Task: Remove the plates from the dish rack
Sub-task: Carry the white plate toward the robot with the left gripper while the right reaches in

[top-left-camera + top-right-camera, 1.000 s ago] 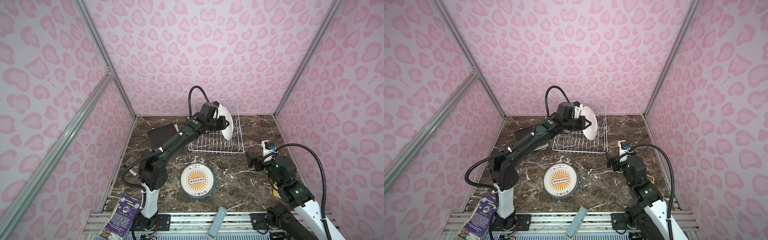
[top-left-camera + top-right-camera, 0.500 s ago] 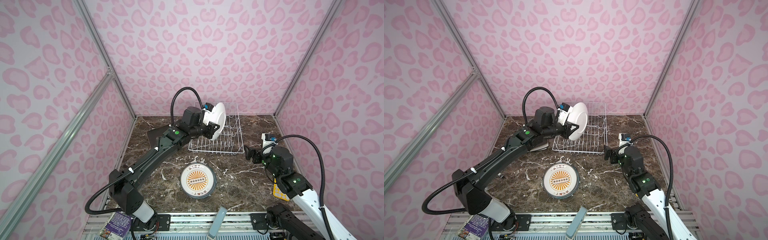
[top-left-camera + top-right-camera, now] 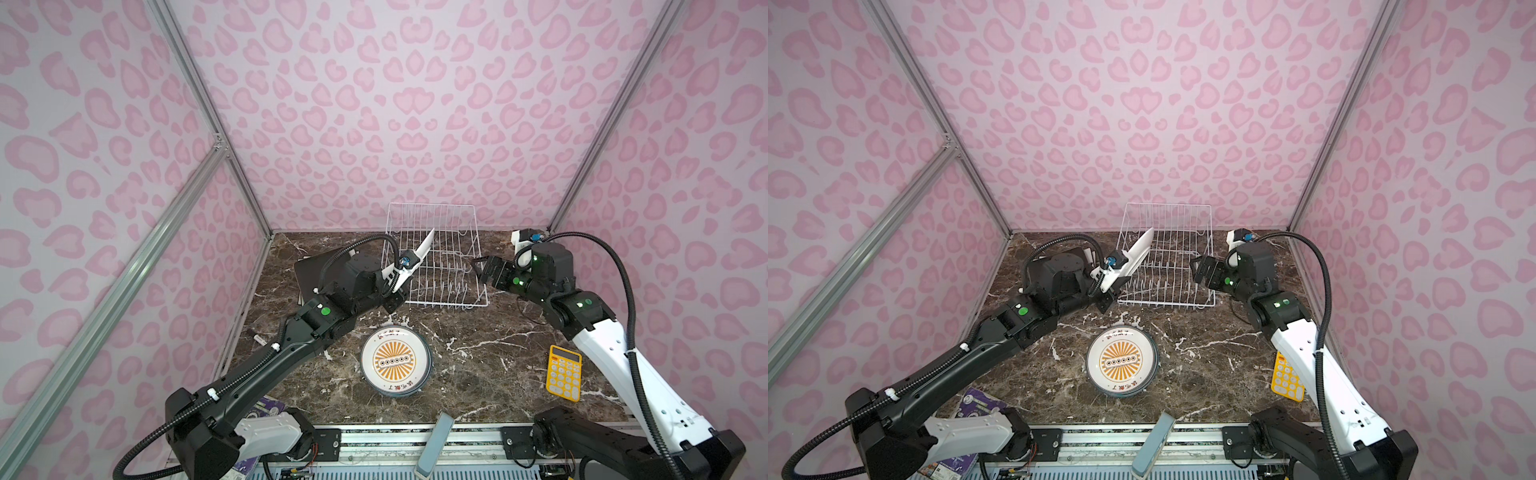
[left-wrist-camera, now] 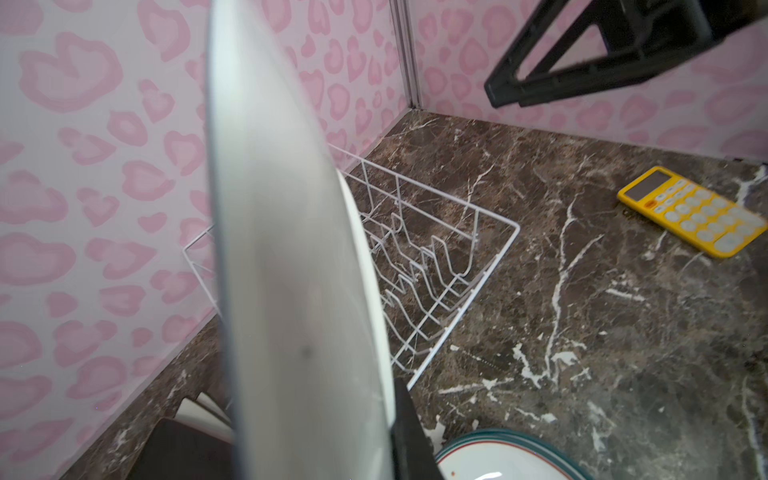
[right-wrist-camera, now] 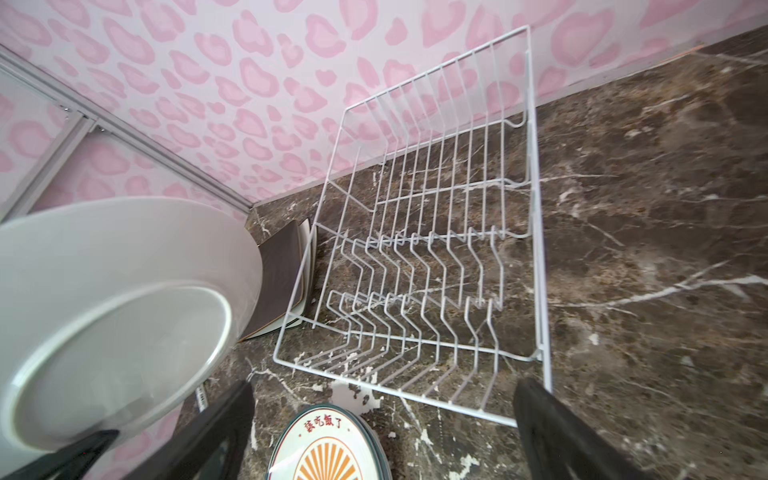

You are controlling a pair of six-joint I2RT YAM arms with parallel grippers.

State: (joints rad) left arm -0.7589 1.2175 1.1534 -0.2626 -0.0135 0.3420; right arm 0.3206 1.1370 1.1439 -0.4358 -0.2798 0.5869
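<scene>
Plate (image 3: pixel 424 249) edge-on from above; right wrist view shows its underside.

yellow calculator (image 3: pixel 563 372), brown marble tabletop (image 3: pixel 478 374), pink spotted walls (image 3: pixel 395 104), purple packet (image 3: pixel 976 405)

Enclosure: three walls (image 3: pixel 374 104), back, left and right, all in the same white paper with pink leopard-style blotches. Silver aluminium profiles (image 3: pixel 198 95) run up both back corners, and a diagonal bar (image 3: pixel 124 278) crosses the left wall. The bench top (image 3: pixel 478 345) is dark brown marble-look with white veins, with a slotted metal rail (image 3: pixel 374 436) along its near edge; the light is even and soft.
</scene>
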